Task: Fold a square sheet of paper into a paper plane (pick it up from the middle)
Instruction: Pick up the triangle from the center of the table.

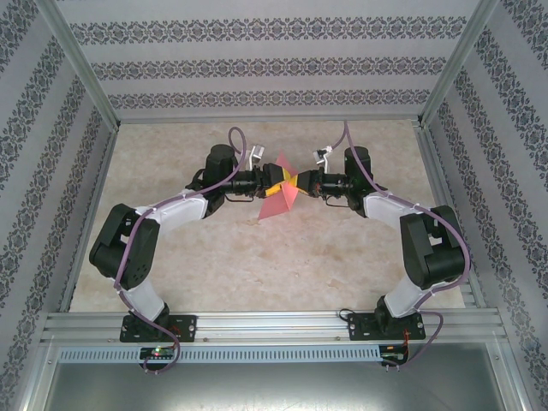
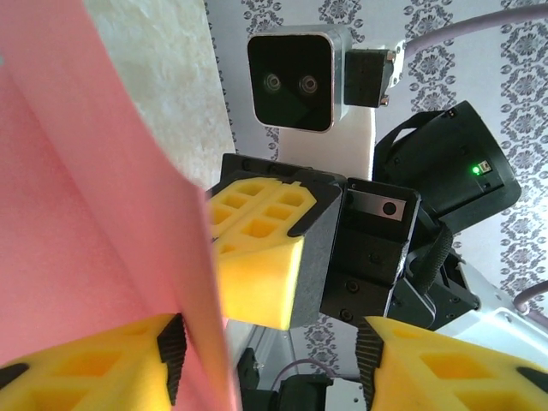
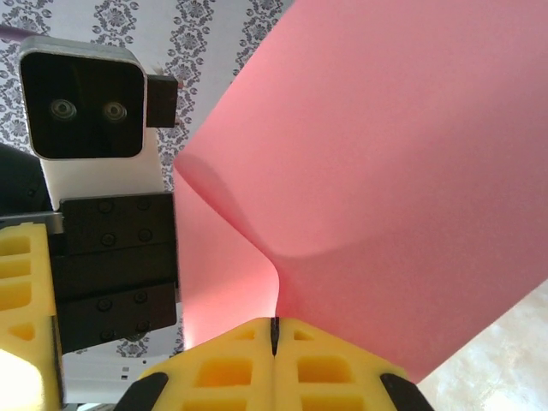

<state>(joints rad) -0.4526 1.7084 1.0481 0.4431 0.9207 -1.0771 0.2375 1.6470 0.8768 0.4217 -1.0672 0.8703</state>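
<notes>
The right end effector point(image 3: 274, 334) grips the square sheet of paper point(image 3: 385, 171), and the left end effector point(image 2: 270, 364), jaws apart around its edge, should close squarely without twisting.

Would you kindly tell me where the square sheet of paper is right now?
In the top view, the square sheet of paper is held up over the middle of the table, between the left end effector and the right end effector, which pinches it.
</notes>
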